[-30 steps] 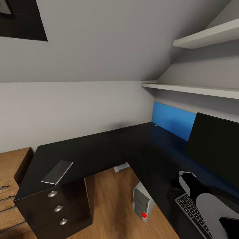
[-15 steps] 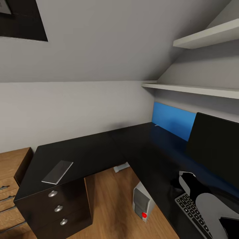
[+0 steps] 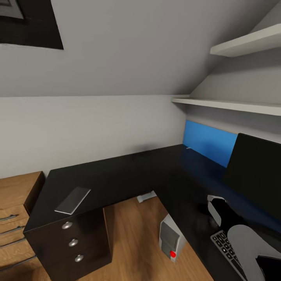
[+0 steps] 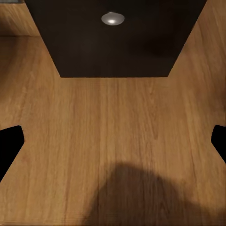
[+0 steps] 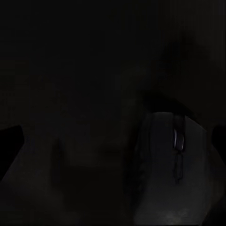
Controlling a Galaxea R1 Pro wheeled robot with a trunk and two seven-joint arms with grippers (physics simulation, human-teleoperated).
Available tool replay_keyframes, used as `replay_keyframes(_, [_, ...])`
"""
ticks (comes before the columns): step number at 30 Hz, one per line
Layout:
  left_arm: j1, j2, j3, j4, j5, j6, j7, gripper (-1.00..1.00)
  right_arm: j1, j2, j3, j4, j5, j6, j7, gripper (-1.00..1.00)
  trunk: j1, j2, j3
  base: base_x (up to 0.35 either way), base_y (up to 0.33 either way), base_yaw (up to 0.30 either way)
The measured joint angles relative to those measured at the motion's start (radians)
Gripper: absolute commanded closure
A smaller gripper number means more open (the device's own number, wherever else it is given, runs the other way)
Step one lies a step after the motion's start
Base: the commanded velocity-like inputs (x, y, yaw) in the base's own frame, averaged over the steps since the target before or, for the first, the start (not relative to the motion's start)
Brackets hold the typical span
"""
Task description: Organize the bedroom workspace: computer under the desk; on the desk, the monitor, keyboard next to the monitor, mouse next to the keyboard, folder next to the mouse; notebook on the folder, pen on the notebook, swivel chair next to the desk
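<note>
Keeping the spread jaws of your right gripper over the mouse, you draw up from the tabletop beside the keyboard.

Desk — L-shaped, glossy black top; black three-drawer unit with round silver knobs under left end.
Notebook — thin grey booklet, flat on desk top above drawer unit, lying askew near front edge.
Computer upright on wood floor under desk's right wing, grey front panel, red spot low on front.
Monitor black screen, standing on right wing.
Keyboard flat on desk in front of monitor, partly hidden.
Mouse grey, resting on black desk top.
</note>
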Motion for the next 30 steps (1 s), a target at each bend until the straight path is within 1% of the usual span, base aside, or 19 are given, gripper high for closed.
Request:
replay_keyframes(7, [0.000,0.000,-0.001,0.000,0.000,0.001,0.000,-1.00,0.000,0.004,0.000,-0.002,0.000,-0.001,0.000,-1.00,0.000,0.000,0.000,0.000,0.000,0.248])
replay_keyframes(10, [0.000,0.000,-0.001,0.000,0.000,0.001,0.000,-1.00,0.000,0.010,0.000,-0.002,0.000,-0.002,0.001,-1.00,0.000,0.000,0.000,0.000,0.000,0.250])
replay_keyframes(12, [0.000,0.000,-0.001,0.000,0.000,0.001,0.000,-1.00,0.000,0.018,0.000,-0.001,0.000,-0.005,0.001,-1.00,0.000,0.000,0.000,0.000,0.000,0.251])
replay_keyframes(16, [0.000,0.000,-0.001,0.000,0.000,0.001,0.000,-1.00,0.001,0.049,0.002,0.001,0.006,-0.054,-0.003,-1.00,0.000,0.000,-0.001,0.000,0.000,0.251])
replay_keyframes(17, [0.000,-0.001,-0.001,0.000,0.000,0.001,0.000,-1.00,0.001,0.063,0.003,0.002,0.007,-0.081,-0.006,-1.00,0.000,0.000,-0.001,0.000,0.000,0.251])
replay_keyframes(19, [0.000,0.000,-0.001,0.000,0.000,0.001,0.000,-1.00,0.001,0.078,0.003,0.003,0.010,-0.108,-0.008,-1.00,0.000,0.000,-0.002,0.000,0.000,0.251])
replay_keyframes(20, [0.000,-0.001,-0.001,0.000,0.000,0.001,0.000,-1.00,0.001,0.092,0.004,0.003,0.010,-0.131,-0.011,-1.00,0.000,0.000,-0.002,0.000,0.000,0.251])
replay_keyframes(24, [0.000,-0.001,-0.001,0.000,0.000,0.001,0.000,-1.00,0.003,0.127,0.005,0.005,0.014,-0.168,-0.014,-1.00,0.000,0.000,-0.004,0.000,0.000,0.251])
replay_keyframes(25, [0.000,0.000,-0.001,0.000,0.000,0.001,0.000,-1.00,0.003,0.137,0.005,0.006,0.019,-0.176,-0.014,-1.00,0.000,0.000,-0.004,0.000,0.000,0.251])
replay_keyframes(27, [0.000,0.000,-0.001,0.000,0.000,0.001,0.000,-1.00,0.004,0.147,0.005,0.006,0.029,-0.186,-0.015,-1.00,0.000,0.000,-0.005,0.000,0.000,0.251])
replay_keyframes(30, [0.000,-0.001,-0.001,0.000,0.000,0.001,0.000,-1.00,0.007,0.165,0.009,0.008,0.062,-0.229,-0.016,-1.00,0.000,0.000,-0.006,0.000,0.000,0.251])
